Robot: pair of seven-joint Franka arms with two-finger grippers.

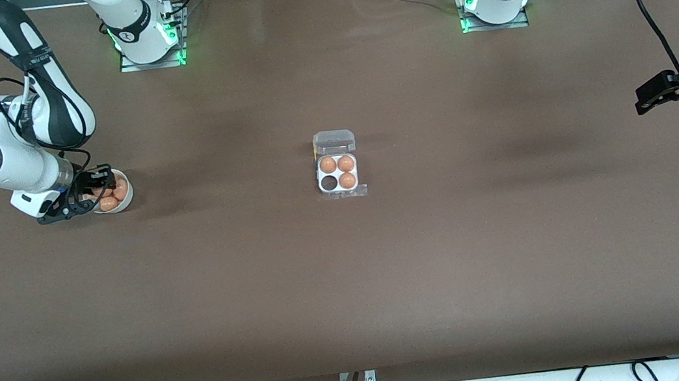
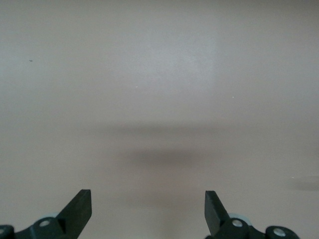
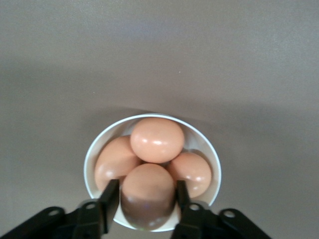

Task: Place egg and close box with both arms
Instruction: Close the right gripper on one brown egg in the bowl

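Only the right wrist view shows the right pincer [image 3: 147, 196] clamped on the egg [image 3: 148, 194].

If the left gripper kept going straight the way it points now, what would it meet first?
Probably just the bare table. The left gripper is open, and its wrist view shows only brown tabletop between and past its fingers; no egg or box lies in that line, though depth is unclear.

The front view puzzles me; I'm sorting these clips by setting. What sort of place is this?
Probably a robotics lab bench: two arms bolted along a brown table, loose cables at its edges, and staged props only, a four-cell egg box and a bowl of eggs.
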